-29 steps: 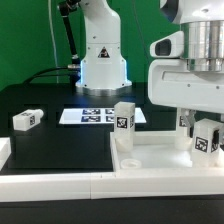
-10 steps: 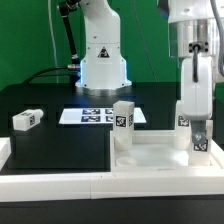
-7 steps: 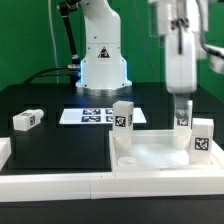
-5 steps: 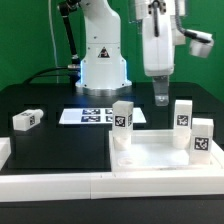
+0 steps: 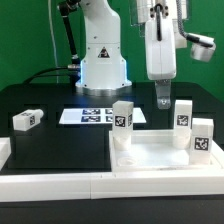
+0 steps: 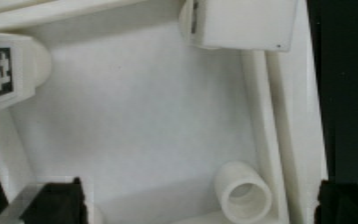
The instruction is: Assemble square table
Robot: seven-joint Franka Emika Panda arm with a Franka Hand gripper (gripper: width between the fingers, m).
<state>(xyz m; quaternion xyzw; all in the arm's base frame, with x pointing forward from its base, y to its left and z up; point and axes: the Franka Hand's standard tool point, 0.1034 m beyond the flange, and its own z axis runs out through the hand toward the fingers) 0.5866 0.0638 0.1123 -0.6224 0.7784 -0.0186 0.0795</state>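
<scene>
The white square table top (image 5: 150, 152) lies rim up at the front of the exterior view's right. Three white tagged legs stand on it: one at its far left corner (image 5: 123, 116), one at the far right (image 5: 183, 114), one at the near right (image 5: 201, 137). A fourth leg (image 5: 26, 120) lies loose on the black table at the left. My gripper (image 5: 163, 96) hangs open and empty above the top's middle. The wrist view shows the top's inside (image 6: 149, 120), two legs (image 6: 2, 70) (image 6: 247, 25), a screw hole (image 6: 247, 190) and my spread fingertips (image 6: 60, 200).
The marker board (image 5: 95, 115) lies flat behind the table top, in front of the robot base (image 5: 100, 60). A long white border bar (image 5: 60, 185) runs along the front, and another white bar end (image 5: 4, 150) sits at the left edge.
The gripper has let go of the near right leg, risen and moved toward the exterior view's left and back. That leg stands with two others on the top.
</scene>
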